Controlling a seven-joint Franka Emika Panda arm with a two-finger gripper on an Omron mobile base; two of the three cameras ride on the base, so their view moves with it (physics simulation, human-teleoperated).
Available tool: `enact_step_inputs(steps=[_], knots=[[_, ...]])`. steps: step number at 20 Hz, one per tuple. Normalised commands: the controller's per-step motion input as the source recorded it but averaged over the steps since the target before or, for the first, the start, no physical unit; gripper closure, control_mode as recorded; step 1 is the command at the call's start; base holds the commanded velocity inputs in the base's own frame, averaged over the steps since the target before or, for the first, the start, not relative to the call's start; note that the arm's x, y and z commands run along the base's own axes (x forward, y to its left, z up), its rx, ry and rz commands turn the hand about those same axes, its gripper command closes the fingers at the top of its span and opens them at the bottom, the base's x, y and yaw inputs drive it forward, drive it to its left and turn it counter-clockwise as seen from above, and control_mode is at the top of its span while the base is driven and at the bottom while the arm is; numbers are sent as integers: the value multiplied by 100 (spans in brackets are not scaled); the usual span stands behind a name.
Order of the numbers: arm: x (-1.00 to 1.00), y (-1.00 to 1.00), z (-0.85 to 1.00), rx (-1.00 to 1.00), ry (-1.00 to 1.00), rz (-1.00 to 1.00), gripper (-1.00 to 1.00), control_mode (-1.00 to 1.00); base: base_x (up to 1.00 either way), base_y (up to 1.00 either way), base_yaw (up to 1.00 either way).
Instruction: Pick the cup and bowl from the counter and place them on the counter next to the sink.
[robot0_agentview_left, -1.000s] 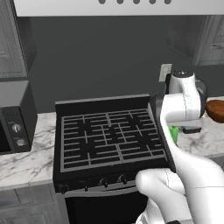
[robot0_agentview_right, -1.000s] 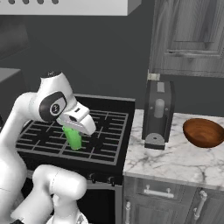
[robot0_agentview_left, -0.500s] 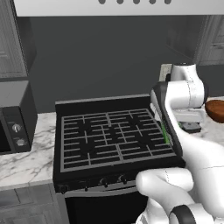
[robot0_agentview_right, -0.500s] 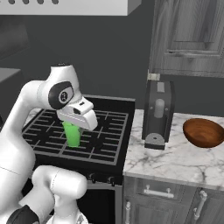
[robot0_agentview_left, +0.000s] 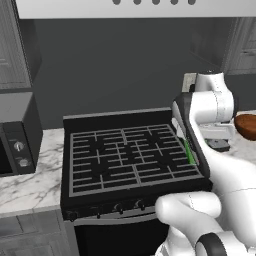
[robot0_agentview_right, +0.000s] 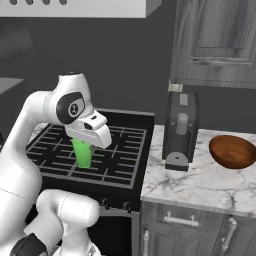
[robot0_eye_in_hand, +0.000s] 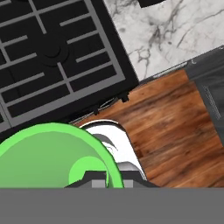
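Cup (robot0_agentview_right: 82, 152) — green, upright, gripped by the end effector (robot0_agentview_right: 86, 142), carried above the black stove (robot0_agentview_right: 100, 155) grates. Bowl (robot0_agentview_right: 233, 151) — reddish-brown, resting on the marble bench (robot0_agentview_right: 200, 182), right of a dark toaster (robot0_agentview_right: 181, 131).

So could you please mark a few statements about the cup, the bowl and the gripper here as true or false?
1. The gripper holds the cup above the stove. True.
2. The bowl sits on the stove grates. False: it rests on the counter, right of the dark appliance.
3. The cup is red. False: it is bright green.
4. The bowl is empty. True.
5. A microwave stands left of the stove. True.
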Motion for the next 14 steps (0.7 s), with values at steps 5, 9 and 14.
enact_step_inputs(steps=[5,9,14], knots=[[0,0,0,0,0,0,100,100,-74,-2,-3],[0,0,0,0,0,0,100,100,-100,-13,-11],[0,0,0,0,0,0,100,100,-29,0,-54]])
